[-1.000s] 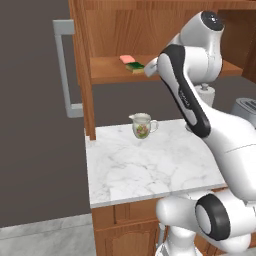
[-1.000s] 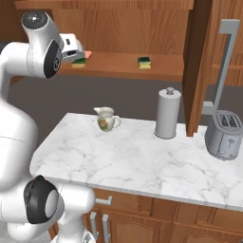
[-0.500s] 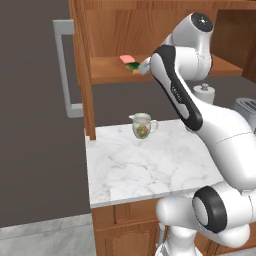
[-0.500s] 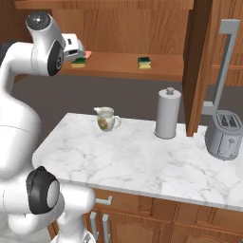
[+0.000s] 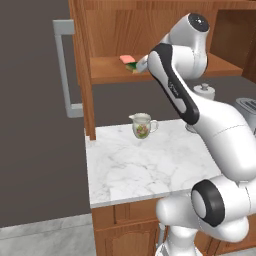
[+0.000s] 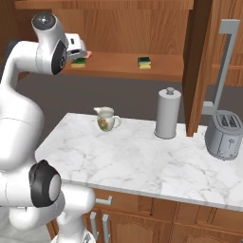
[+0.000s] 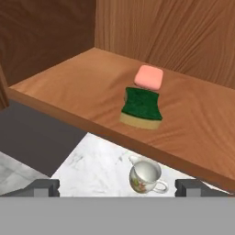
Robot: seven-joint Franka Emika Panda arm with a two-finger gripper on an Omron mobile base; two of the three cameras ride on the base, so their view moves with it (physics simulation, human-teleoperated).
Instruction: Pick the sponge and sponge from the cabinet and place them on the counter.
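While the claw (image 7: 117, 188) hangs spread wide and empty before the cabinet (image 6: 142, 28), both sponges sit on its shelf (image 7: 69, 98).
The near sponge (image 7: 141, 108), green top up, lies just in front of a flat pink block (image 7: 149, 77); the second sponge (image 6: 144, 62) rests well apart along the shelf. Below, a floral jug (image 6: 107, 119), a paper-towel roll (image 6: 168, 114) and a toaster (image 6: 224, 135) stand on the marble desk (image 6: 142, 166).

Sponge (image 7: 141, 108) on cabinet (image 7: 69, 92) shelf, jug (image 7: 146, 176) below.
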